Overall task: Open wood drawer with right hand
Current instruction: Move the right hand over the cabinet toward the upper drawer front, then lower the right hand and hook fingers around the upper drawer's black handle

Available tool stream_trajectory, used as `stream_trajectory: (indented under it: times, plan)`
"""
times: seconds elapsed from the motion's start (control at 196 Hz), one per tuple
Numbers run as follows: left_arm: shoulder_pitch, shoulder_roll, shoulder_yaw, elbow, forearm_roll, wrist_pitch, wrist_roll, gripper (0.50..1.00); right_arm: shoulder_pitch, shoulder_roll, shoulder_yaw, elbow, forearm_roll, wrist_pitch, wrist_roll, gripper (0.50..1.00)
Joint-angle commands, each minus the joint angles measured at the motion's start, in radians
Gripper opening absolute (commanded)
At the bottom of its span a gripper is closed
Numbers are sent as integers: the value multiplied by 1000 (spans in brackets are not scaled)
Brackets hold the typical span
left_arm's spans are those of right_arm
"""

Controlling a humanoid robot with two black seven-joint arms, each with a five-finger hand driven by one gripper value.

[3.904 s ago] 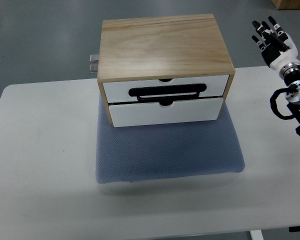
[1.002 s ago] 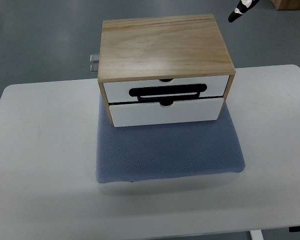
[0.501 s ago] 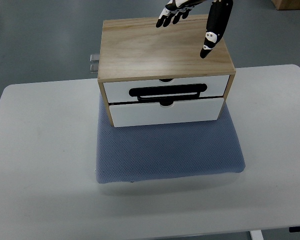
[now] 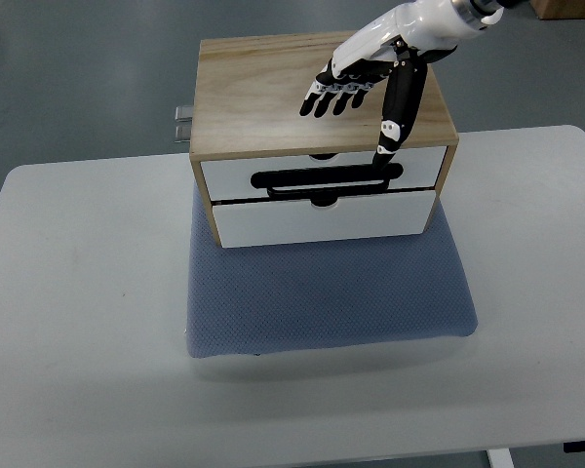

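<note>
Right hand (image 4: 366, 83) over the top of the wood drawer box (image 4: 322, 93), lower and nearer the front edge than half a second ago, when only fingers and thumb reached in at the top of the frame. A second ago, just one fingertip showing at the upper right corner. Fingers (image 4: 333, 97) spread apart and holding nothing, four of them fanned over the wooden top, the thumb (image 4: 394, 107) pointing down past the front edge. Thumb tip now just above the right end of the black handle (image 4: 327, 179) on the upper drawer (image 4: 324, 171); whether touching, cannot tell. Directly below the hand, both white drawer fronts flush with the box, lower drawer (image 4: 322, 218) closed too. Under the box and toward the near side, a blue mat (image 4: 327, 292) on the white table (image 4: 78, 322), unmoved since earlier.
</note>
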Motion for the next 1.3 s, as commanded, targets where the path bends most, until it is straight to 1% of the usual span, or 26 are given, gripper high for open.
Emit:
stream_trajectory:
  times: [0.0,0.031,0.174,0.291,0.337,0.342,0.363,0.439,0.598,0.634,0.72,0.726,0.741,0.976,1.094,1.109,1.293]
  plan:
    - [0,0,0,0,0,0,0,1000,-22,5,-15,37,12,0,-6,942]
    - [0,0,0,0,0,0,0,1000,-29,8,-15,40,12,-3,-7,942]
    - [0,0,0,0,0,0,0,1000,-56,29,-19,43,12,-63,-9,940]
    - [0,0,0,0,0,0,0,1000,-70,66,-24,43,12,-118,-16,940]
    - [0,0,0,0,0,0,0,1000,-70,66,-24,43,12,-119,-16,940]
    - [0,0,0,0,0,0,0,1000,-73,75,-28,40,12,-138,-30,940]
    - [0,0,0,0,0,0,0,1000,-72,80,-29,41,13,-148,-35,940]
    - [0,0,0,0,0,0,0,1000,-72,98,-44,43,13,-163,-52,942]
    - [0,0,0,0,0,0,0,1000,-72,127,-62,43,13,-186,-53,940]
    - [0,0,0,0,0,0,0,1000,-73,149,-65,43,13,-198,-58,940]
    - [0,0,0,0,0,0,0,1000,-73,153,-68,43,13,-206,-59,940]
    - [0,0,0,0,0,0,0,1000,-75,161,-70,41,13,-226,-61,940]
    - [0,0,0,0,0,0,0,1000,-76,164,-71,41,13,-232,-61,940]
    - [0,0,0,0,0,0,0,1000,-92,175,-91,41,13,-255,-61,940]
    - [0,0,0,0,0,0,0,1000,-95,176,-91,43,13,-253,-61,940]
    - [0,0,0,0,0,0,0,1000,-111,186,-91,41,13,-258,-59,940]
    - [0,0,0,0,0,0,0,1000,-128,187,-90,41,13,-273,-59,940]
